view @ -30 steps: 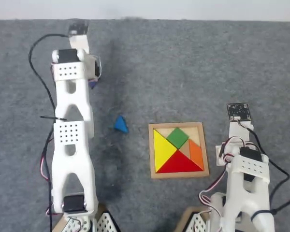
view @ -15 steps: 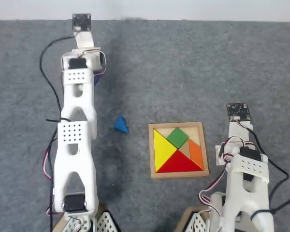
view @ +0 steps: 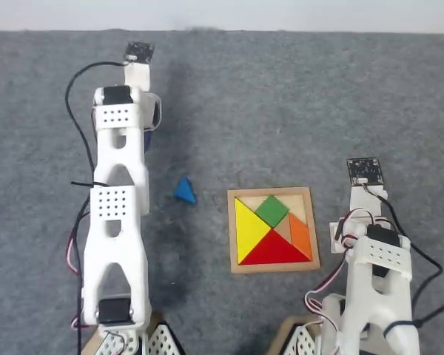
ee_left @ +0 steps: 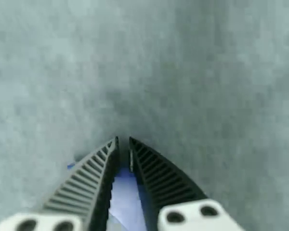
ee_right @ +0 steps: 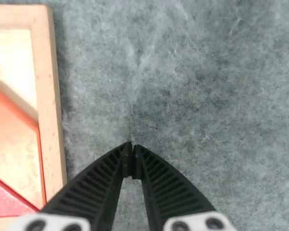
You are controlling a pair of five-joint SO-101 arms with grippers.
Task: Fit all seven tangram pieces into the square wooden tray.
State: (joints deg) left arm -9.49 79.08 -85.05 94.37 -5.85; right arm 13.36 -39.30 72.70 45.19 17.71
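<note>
The square wooden tray (view: 270,192) lies at centre right with yellow (view: 249,228), green (view: 272,210), red (view: 275,251) and orange (view: 300,234) pieces in it. A small blue triangle (view: 185,191) lies on the mat to the tray's left. My left arm stretches to the far left of the mat. Its gripper (ee_left: 123,140) is shut on a blue piece (ee_left: 125,192) and held above the grey mat. My right gripper (ee_right: 132,146) is shut on nothing and sits low over the mat, just beside the tray's right rim (ee_right: 48,96).
Grey felt mat (view: 296,103) covers the whole table. The far right and the middle far side hold nothing but mat. Black cables (view: 78,126) loop beside the left arm. Both arm bases stand at the near edge.
My left arm's wrist has swung to the right at the far side, carrying the blue piece. The right arm, tray and blue triangle have not moved.
</note>
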